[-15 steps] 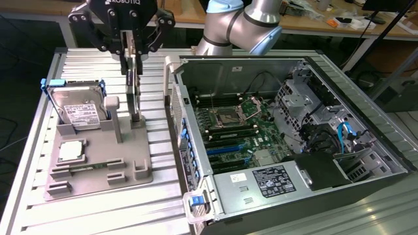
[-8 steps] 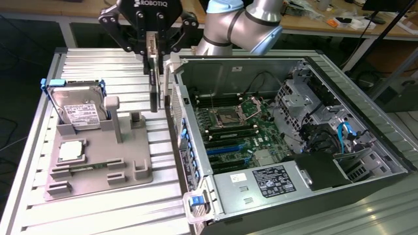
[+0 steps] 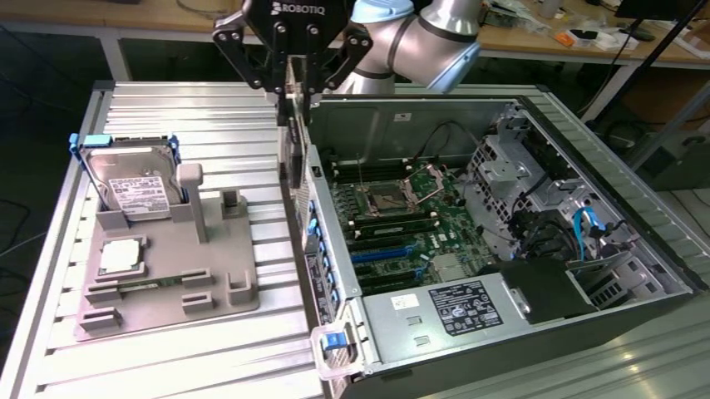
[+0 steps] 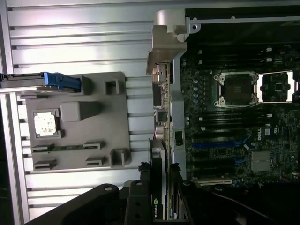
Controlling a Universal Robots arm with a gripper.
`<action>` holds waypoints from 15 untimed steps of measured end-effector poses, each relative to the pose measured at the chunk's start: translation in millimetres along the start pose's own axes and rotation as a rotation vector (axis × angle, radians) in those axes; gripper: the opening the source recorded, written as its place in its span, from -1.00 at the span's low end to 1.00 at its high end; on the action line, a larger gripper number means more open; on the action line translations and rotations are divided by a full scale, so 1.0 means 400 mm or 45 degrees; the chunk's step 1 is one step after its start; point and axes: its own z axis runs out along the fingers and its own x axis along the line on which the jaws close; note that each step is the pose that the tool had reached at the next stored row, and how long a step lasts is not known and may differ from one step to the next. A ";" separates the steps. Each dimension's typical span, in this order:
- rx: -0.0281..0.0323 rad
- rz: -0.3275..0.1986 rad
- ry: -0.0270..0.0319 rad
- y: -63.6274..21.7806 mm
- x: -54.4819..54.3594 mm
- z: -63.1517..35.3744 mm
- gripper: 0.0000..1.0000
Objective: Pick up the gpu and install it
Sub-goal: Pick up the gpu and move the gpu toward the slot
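Gpu (image 4: 157, 206) in pincer (image 4: 158, 169), by case wall (image 4: 177, 93).

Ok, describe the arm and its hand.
The arm is silver-grey tubing with a light blue joint cap. The hand is black, marked ROBOTIQ in white, with two black linkage fingers.

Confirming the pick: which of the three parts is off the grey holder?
The gpu, clamped in the gripper; the hard drive stands and the chip lies on the holder.
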 end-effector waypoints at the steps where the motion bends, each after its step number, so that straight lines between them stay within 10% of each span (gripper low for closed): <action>1: 0.0000 0.000 0.0000 0.001 -0.026 0.001 -0.47; 15: -0.0023 -0.080 -0.0011 0.007 -0.138 0.004 -0.47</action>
